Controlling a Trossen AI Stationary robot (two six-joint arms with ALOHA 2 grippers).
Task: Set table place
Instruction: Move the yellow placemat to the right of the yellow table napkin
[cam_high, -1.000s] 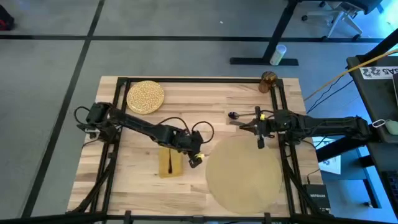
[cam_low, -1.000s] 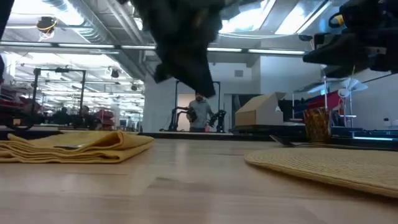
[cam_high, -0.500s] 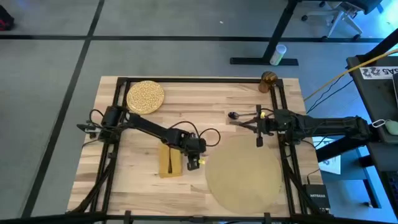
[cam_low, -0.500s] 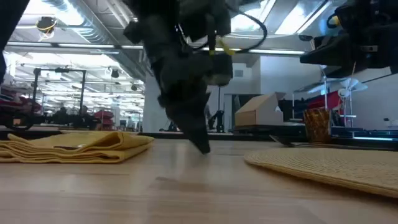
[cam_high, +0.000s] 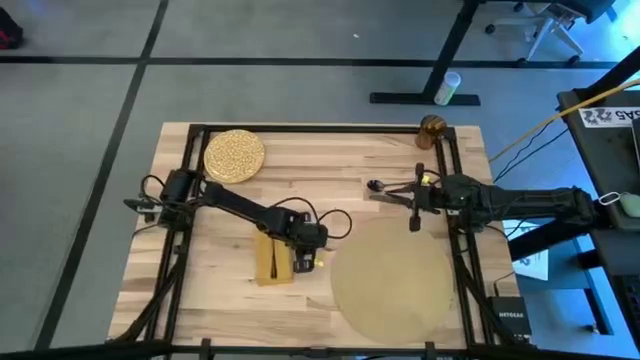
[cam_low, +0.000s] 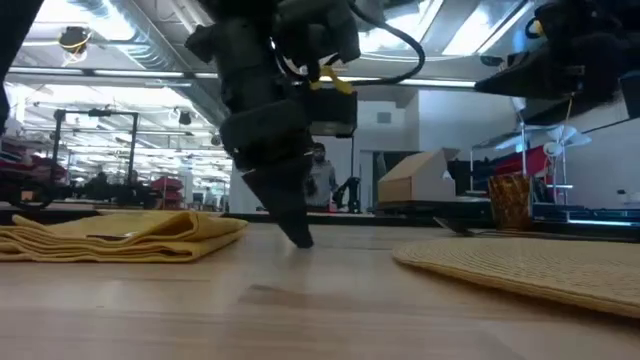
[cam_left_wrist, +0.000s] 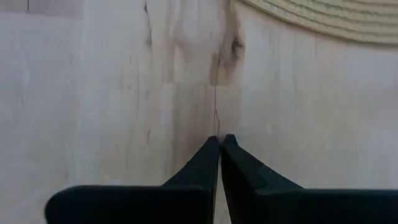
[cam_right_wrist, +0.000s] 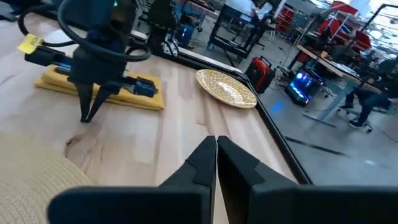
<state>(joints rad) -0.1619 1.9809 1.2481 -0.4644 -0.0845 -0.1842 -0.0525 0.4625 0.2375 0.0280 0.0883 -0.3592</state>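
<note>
Fingers pressed together, left gripper (cam_low: 298, 238) points down at bare worktop (cam_high: 390, 160) between napkin (cam_high: 272, 260) and placemat (cam_high: 392, 280); right gripper (cam_high: 413, 222), likewise closed, hovers over placemat's edge.

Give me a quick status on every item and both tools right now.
placemat: flat on table, bare
plate: flat at the far left corner, off the placemat
napkin: folded, lying left of placemat
cutlery: on the table beyond the placemat, and on the napkin
amber glass: upright at far edge
left tool: shut, empty, tip low beside napkin
right tool: shut, empty, above placemat's far edge
</note>
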